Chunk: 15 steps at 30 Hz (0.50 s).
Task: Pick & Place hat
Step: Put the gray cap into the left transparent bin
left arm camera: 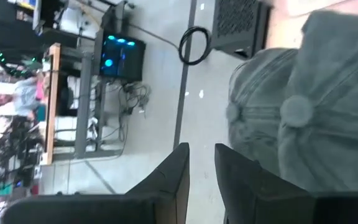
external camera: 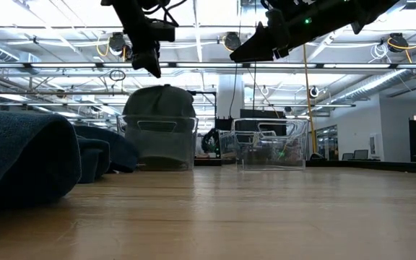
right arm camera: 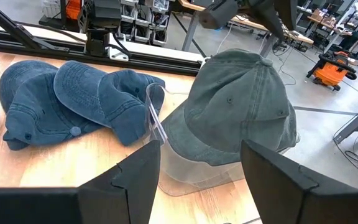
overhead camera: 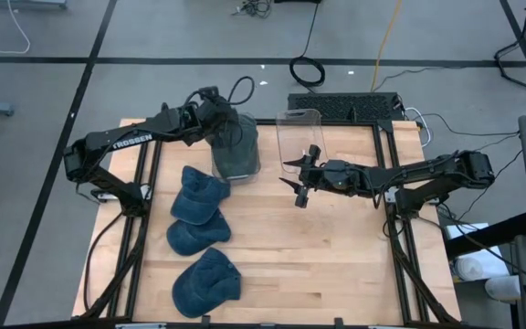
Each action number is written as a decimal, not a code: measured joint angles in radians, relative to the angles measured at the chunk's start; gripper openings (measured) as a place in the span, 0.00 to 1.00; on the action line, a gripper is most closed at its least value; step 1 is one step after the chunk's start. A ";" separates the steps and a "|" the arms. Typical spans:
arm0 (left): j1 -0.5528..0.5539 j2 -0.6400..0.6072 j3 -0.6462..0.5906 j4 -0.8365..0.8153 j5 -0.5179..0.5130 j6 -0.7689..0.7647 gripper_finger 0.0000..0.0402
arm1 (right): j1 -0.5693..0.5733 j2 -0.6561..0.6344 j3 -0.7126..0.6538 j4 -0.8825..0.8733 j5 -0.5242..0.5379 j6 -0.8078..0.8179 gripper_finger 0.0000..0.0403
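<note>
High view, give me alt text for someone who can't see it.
Two grey-green hats sit in a clear bin at the table's far side, the left pincer just above it. Three blue hats lie in a row on the wooden table; the right pincer hangs open beside an empty bin.

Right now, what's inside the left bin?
Two grey-green caps sit in the left bin, crowns poking above the rim, and fill it. Anything under the caps is covered and can't be seen.
</note>
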 joint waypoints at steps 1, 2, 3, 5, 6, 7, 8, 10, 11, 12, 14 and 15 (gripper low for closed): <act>0.000 0.000 0.000 0.000 -0.005 -0.007 0.21 | 0.000 0.000 0.000 0.000 0.000 0.000 0.52; -0.001 0.000 0.000 0.000 -0.007 -0.019 0.21 | 0.000 0.000 0.000 0.000 0.000 0.000 0.52; -0.004 0.000 0.000 0.000 -0.008 -0.033 0.21 | 0.000 0.000 0.000 0.000 0.000 0.000 0.52; -0.016 0.000 0.000 0.000 -0.009 -0.086 0.21 | 0.000 0.000 0.000 0.000 0.000 0.000 0.52; -0.028 0.000 0.000 0.001 -0.009 -0.122 0.21 | 0.000 0.000 0.000 0.000 0.000 0.000 0.52; -0.041 0.000 0.000 0.005 -0.009 -0.166 0.21 | 0.000 0.000 0.000 0.000 0.000 0.000 0.52; -0.056 0.000 0.000 0.008 -0.009 -0.217 0.21 | 0.000 0.000 0.000 0.000 0.000 0.000 0.52; -0.089 0.000 0.004 0.002 0.000 -0.309 0.21 | 0.000 0.000 0.000 0.001 0.000 0.000 0.52; -0.104 0.000 0.005 -0.003 0.018 -0.343 0.21 | 0.000 0.000 0.000 0.001 0.000 0.000 0.52; -0.117 0.000 0.006 -0.008 0.054 -0.363 0.21 | 0.000 0.000 0.000 0.001 0.000 0.000 0.52; -0.132 -0.001 -0.008 -0.011 0.136 -0.366 0.21 | 0.000 0.000 0.000 0.003 0.000 0.000 0.52; -0.133 -0.001 -0.024 -0.010 0.167 -0.361 0.21 | 0.000 0.000 0.000 0.005 0.000 0.000 0.52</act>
